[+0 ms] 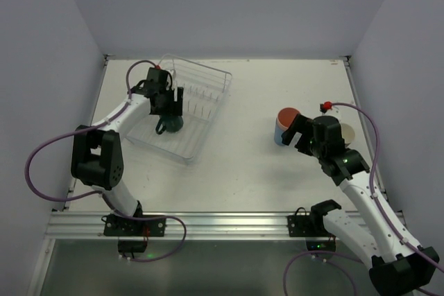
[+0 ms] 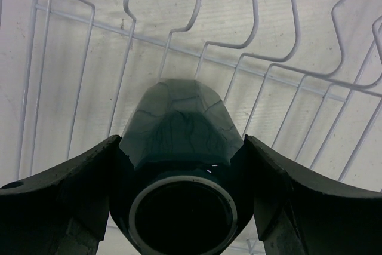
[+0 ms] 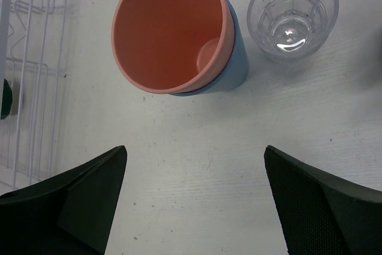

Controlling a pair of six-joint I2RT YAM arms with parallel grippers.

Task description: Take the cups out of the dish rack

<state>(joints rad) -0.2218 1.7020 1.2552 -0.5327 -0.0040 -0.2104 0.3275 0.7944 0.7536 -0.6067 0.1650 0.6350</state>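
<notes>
The dish rack [image 1: 201, 81] stands at the table's back left. My left gripper [image 1: 169, 110] is inside it, shut on the dark teal mug [image 1: 171, 125]. In the left wrist view the mug [image 2: 179, 126] sits between both fingers [image 2: 77, 189], its base towards the camera, over the rack's wires [image 2: 250, 46]. My right gripper [image 3: 194, 165] is open and empty above bare table, just short of the salmon-pink tumbler [image 3: 170, 28], which is nested in the light-blue tumbler [image 3: 237, 67]. A clear glass [image 3: 292, 13] stands right beside them. The stacked tumblers [image 1: 284, 123] show right of the table's centre.
The rack's edge [image 3: 30, 58] shows at the left of the right wrist view. A pale round object [image 1: 349, 134] sits beside my right arm, partly hidden. The table's side walls are close on both sides.
</notes>
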